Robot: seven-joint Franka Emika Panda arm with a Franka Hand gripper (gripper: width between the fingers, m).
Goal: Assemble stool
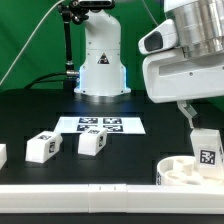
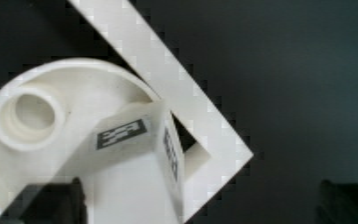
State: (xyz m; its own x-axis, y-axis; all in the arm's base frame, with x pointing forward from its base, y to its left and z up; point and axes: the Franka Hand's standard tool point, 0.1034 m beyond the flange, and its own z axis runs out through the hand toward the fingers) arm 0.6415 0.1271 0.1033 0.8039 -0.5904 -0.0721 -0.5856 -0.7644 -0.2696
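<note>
At the lower right of the exterior view the round seat [image 1: 185, 170] lies on the black table [image 1: 150, 140], against the long white rail [image 1: 110, 192] that runs along the frame's bottom edge. One tagged leg [image 1: 206, 147] stands upright on the seat's right part, directly under the robot's wrist; the jaws cannot be made out clearly here, though they stand wide apart, and no contact with the leg can be confirmed. Two more legs [image 1: 41, 148] [image 1: 92, 142] lie loose at the lower left, well apart from the seat, and a fourth white piece [image 1: 2, 155] is cut off by the left edge. One marker board [image 1: 100, 125] lies flat at the centre, before the arm's white base [image 1: 100, 70]. Green backdrop [image 1: 30, 40] fills the upper left. Close up, the wrist view shows the seat [image 2: 51, 110], the leg's tag [image 2: 123, 132] and a rail corner [image 2: 194, 110].
</note>
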